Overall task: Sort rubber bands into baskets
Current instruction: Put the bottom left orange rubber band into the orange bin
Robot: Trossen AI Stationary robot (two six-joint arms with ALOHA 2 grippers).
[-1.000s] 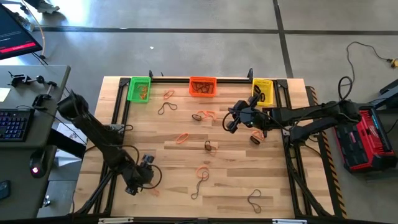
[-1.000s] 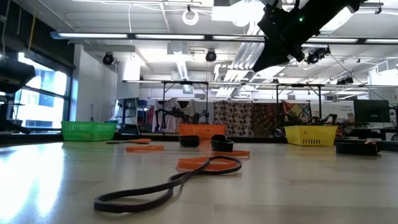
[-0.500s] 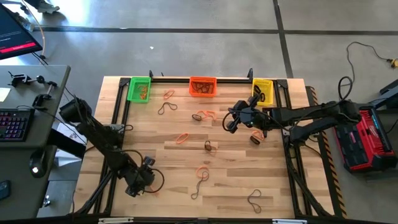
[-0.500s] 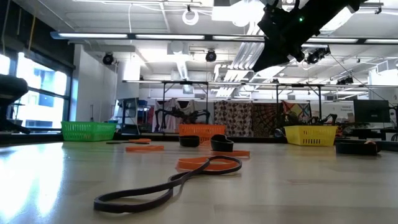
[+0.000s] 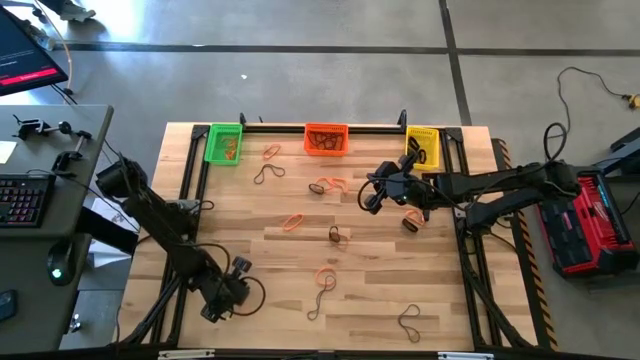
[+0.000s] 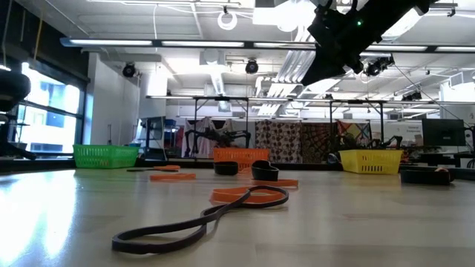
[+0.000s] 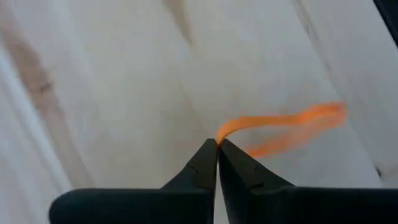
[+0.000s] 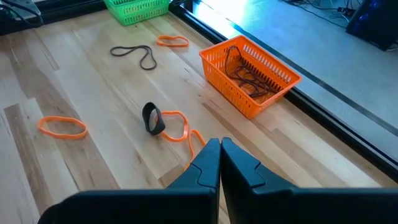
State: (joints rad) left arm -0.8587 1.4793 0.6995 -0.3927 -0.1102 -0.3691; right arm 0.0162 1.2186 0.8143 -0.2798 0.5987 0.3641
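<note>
Three mesh baskets line the far edge of the wooden surface (image 5: 250, 215): the green basket (image 5: 224, 142) toward the left arm's side, the orange basket (image 5: 326, 139) in the middle and the yellow basket (image 5: 422, 146) toward the right arm's side, a row that leaves the whole near area free for picking. Rubber bands lie scattered over that area, among them an orange loop (image 5: 294, 222) near the centre, a dark band (image 5: 268, 173) just in front of the green and orange baskets, and a dark figure-eight band (image 6: 200, 220) nearest the low camera. The left gripper (image 7: 217, 147) is down at the near left part of the surface, its jaws clenched on one end of an orange band (image 7: 292, 123); pinching a thin floppy loop by a single strand is probably the only secure hold it offers. The right gripper (image 8: 220, 144) waits above the middle right, jaws pressed together and holding nothing, facing the orange basket, which already contains several dark bands. Sorting appears well short of finished.
</note>
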